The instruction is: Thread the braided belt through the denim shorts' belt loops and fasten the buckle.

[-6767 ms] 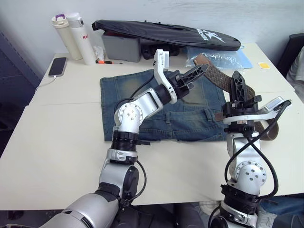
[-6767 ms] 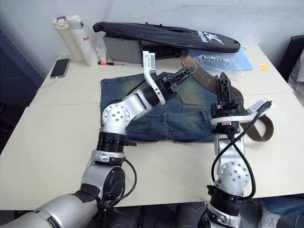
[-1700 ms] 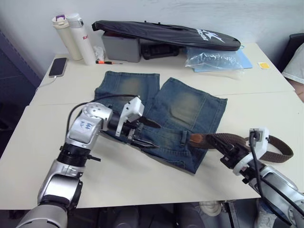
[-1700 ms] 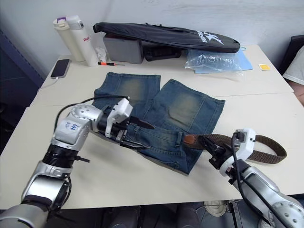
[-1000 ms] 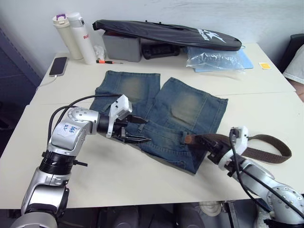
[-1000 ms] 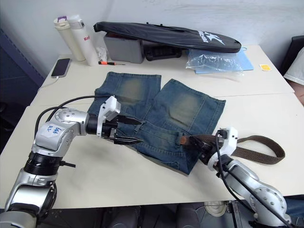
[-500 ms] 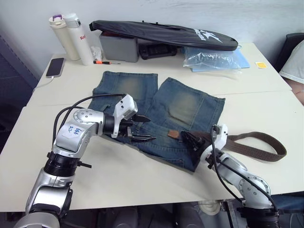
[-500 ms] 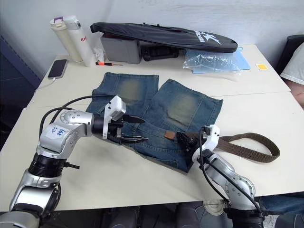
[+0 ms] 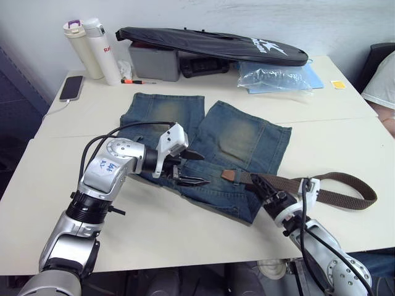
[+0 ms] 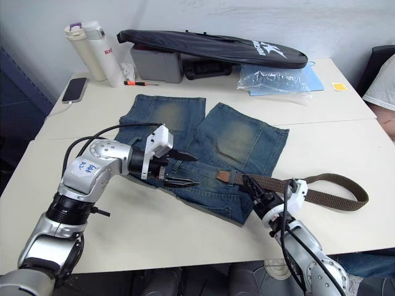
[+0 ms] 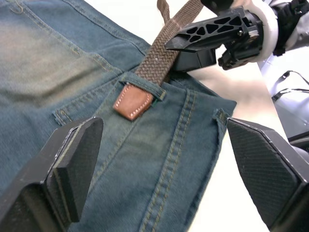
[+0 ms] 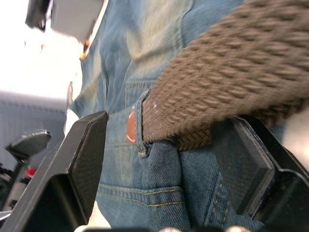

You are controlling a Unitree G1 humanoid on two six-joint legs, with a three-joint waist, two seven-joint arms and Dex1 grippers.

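Note:
The faded blue denim shorts (image 9: 241, 139) lie flat on the table, waistband toward me. The brown braided belt (image 9: 336, 198) runs from a loop at the right across to the waistband. Its leather tip (image 11: 133, 102) pokes out past one belt loop (image 11: 145, 88). My right gripper (image 9: 262, 188) is open, its fingers (image 12: 79, 159) either side of the belt (image 12: 231, 82) just short of that loop. My left gripper (image 9: 202, 169) hovers open over the waistband, left of the tip. I cannot make out the buckle.
Along the back of the table stand two bottles (image 9: 92, 43), a phone (image 9: 71, 86), a grey box (image 9: 154, 61), a long black bag (image 9: 216, 43) and a clear plastic bag (image 9: 278, 77). A person's sleeve (image 9: 381, 80) shows at the right edge.
My right gripper pushed the belt tip left through the loop, then opened, let go and drew back to the right. The left gripper stayed open near the waistband.

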